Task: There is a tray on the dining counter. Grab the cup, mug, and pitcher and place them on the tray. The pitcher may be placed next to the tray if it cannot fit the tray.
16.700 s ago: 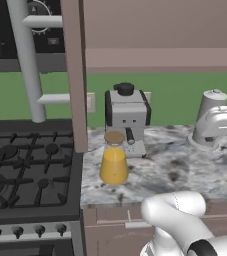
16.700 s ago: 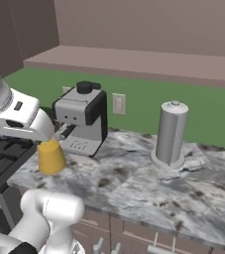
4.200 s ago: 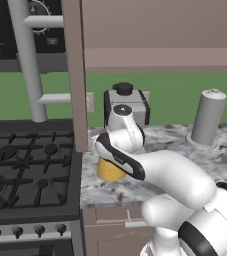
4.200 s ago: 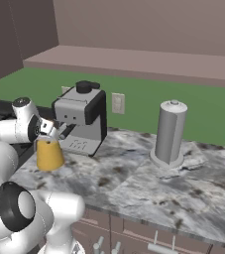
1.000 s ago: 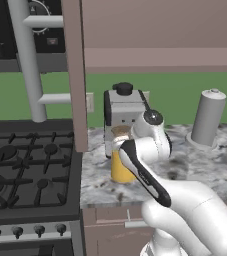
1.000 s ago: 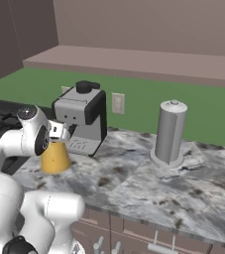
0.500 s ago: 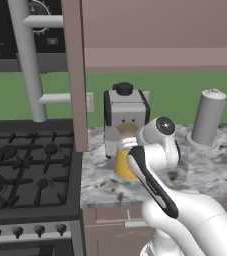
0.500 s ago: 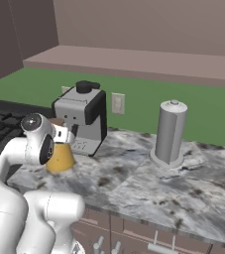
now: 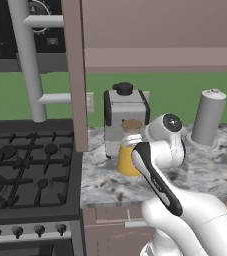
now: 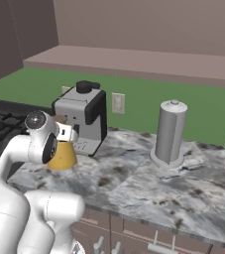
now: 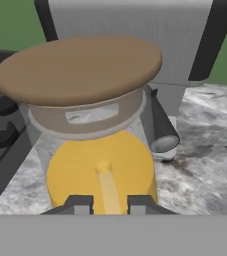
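Pitcher held just above marbled worktop (image 10: 134,178) with coffee machine (image 10: 81,116), grey cylinder (image 10: 169,131)

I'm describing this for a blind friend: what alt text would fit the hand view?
Close up, a glass pitcher of orange-yellow liquid with a flat brown top is held just above a marbled worktop. The hand has its two dark fingertips near the pitcher's neck, with a grey coffee machine behind.
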